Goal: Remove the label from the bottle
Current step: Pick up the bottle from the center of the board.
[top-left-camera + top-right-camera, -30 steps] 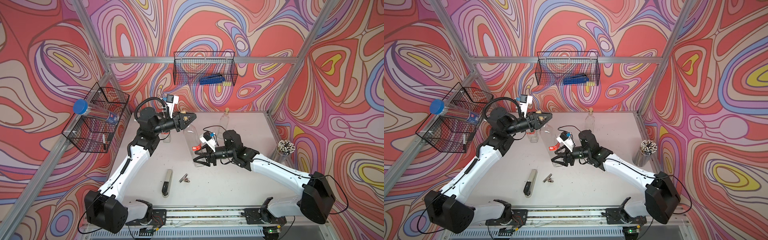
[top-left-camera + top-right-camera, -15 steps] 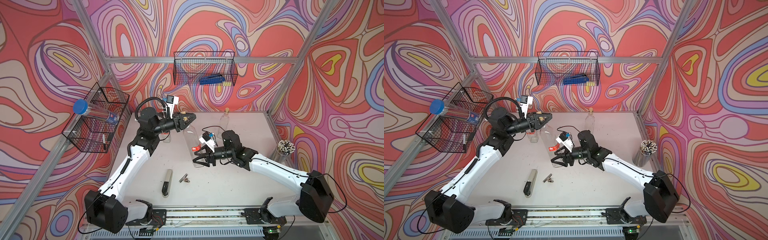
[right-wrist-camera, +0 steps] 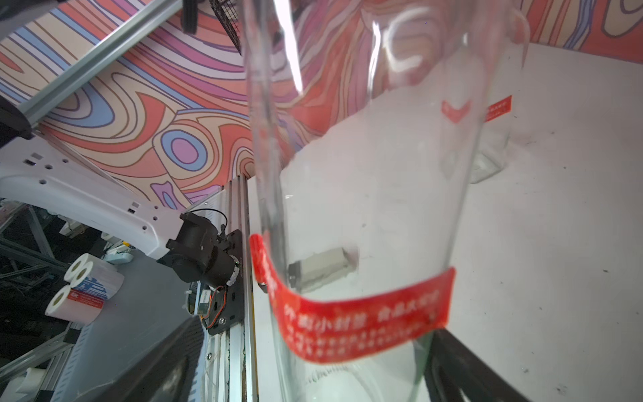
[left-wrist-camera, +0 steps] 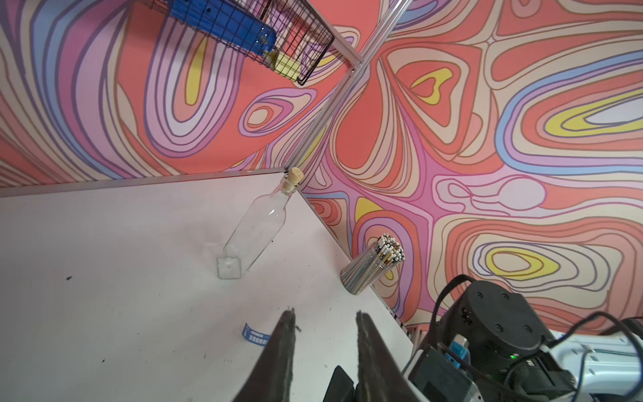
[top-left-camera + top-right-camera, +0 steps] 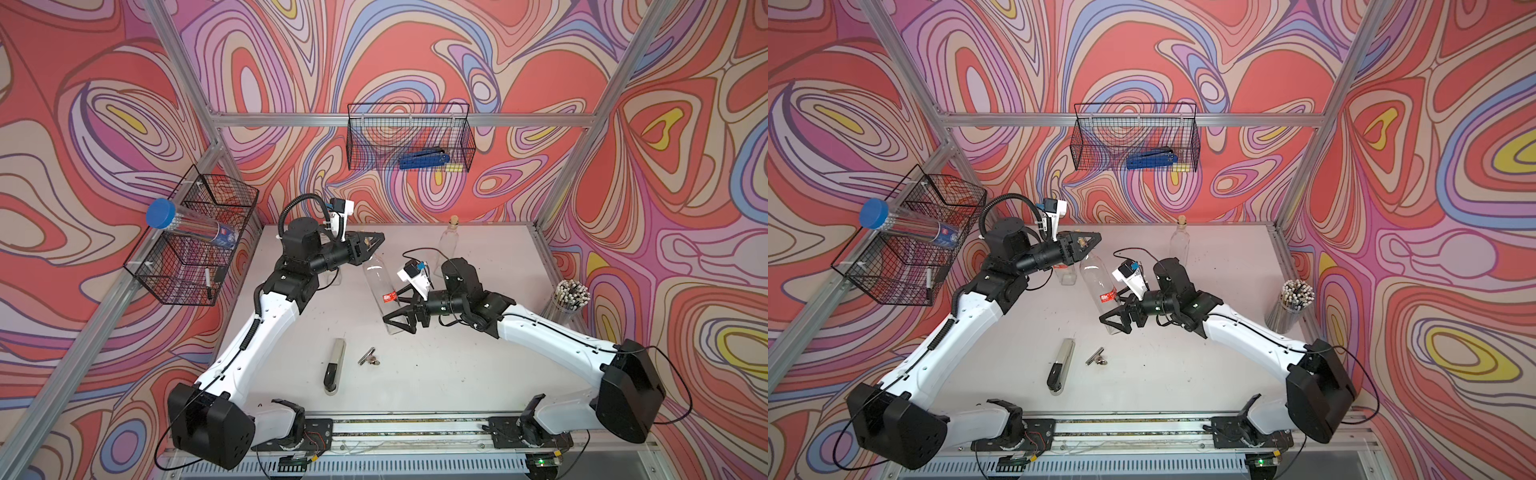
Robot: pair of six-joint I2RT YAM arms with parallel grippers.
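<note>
Held tilted bottle [image 5: 380, 286] by its neck in clamped left hand [image 5: 374, 247]; straddled its lower body, red label [image 5: 388, 296] attached, with right hand [image 5: 392, 311] spread apart.

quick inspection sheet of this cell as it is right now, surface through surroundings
surface: white table, dark specks, blue label scrap
job's things: clear bottle leaning; red label on it, one end sticking off
clutter: knife, clip, corked bottle, jar, cup of sticks
grippers: left gripper jaws shut at the bottle's top; right gripper jaws open, either side of its lower part
cables: black hose looped above left arm; thin wire by right wrist camera
surroundings: patterned walls; back basket holds blue tool; side basket holds blue-capped tube
</note>
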